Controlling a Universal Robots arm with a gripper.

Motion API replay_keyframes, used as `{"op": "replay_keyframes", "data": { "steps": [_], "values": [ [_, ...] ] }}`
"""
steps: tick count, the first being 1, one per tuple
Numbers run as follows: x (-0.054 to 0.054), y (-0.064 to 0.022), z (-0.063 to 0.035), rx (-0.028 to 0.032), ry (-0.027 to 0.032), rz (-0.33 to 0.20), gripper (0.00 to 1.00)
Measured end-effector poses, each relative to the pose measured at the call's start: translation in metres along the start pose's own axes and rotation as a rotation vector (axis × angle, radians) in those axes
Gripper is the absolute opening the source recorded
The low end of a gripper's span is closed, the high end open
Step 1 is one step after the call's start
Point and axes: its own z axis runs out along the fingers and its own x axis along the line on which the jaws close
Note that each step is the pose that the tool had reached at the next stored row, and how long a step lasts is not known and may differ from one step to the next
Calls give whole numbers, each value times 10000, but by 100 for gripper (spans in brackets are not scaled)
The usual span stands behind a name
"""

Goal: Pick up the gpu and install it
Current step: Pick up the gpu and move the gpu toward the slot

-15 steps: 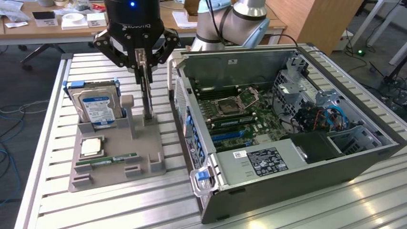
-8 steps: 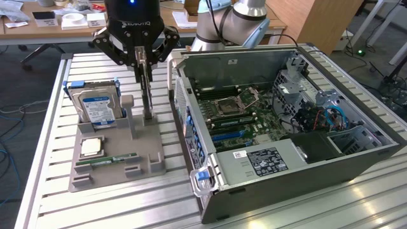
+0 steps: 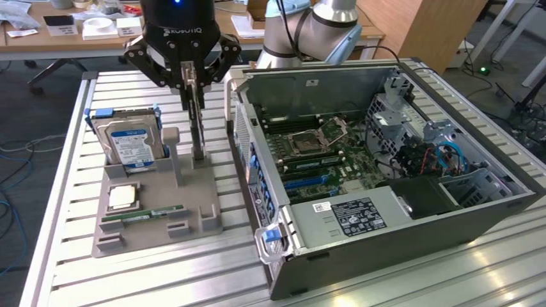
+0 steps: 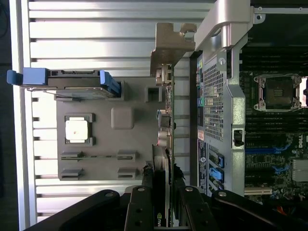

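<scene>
Over the slatted table (image 3: 128, 281), the gripper (image 3: 191, 89), jaws partly closed, seems clamped on the upright gpu (image 3: 198, 131).

Black gpu (image 3: 198, 134), grey holder (image 3: 162, 192)

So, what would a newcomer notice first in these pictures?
The black gripper, shut on the thin gpu that hangs upright above the grey holder. On the exterior view's right lies the open computer case, its motherboard bare; a blue-labelled hard drive stands in the holder.
</scene>
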Motion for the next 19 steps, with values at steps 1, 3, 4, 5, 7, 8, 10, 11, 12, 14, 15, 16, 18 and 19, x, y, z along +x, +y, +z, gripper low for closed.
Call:
{"op": "replay_keyframes", "data": {
  "steps": [1, 3, 4, 5, 7, 8, 10, 11, 12, 14, 15, 16, 18, 19],
  "values": [
    [0, 0, -1, -1, -1, 0, 26],
    [0, 0, -3, -1, -1, 1, 26],
    [-2, 0, -6, 0, 0, 0, 26],
    [-3, 1, -10, 2, 2, 0, 26],
    [-4, 1, -19, 1, 1, 0, 26],
    [-5, 1, -24, 0, 0, 1, 26],
    [-5, 1, -30, 0, -1, 0, 26],
    [-6, 1, -30, -1, -1, 0, 26],
    [-6, 1, -30, -1, -1, 0, 26],
    [-7, 2, -31, 1, 0, 0, 26],
    [-12, 2, -31, 0, 1, -1, 26],
    [-19, 2, -32, 2, 1, -2, 26],
    [-42, 3, -30, 0, 0, 0, 26],
    [-57, 3, -30, 0, 1, 0, 26]
  ]
}}
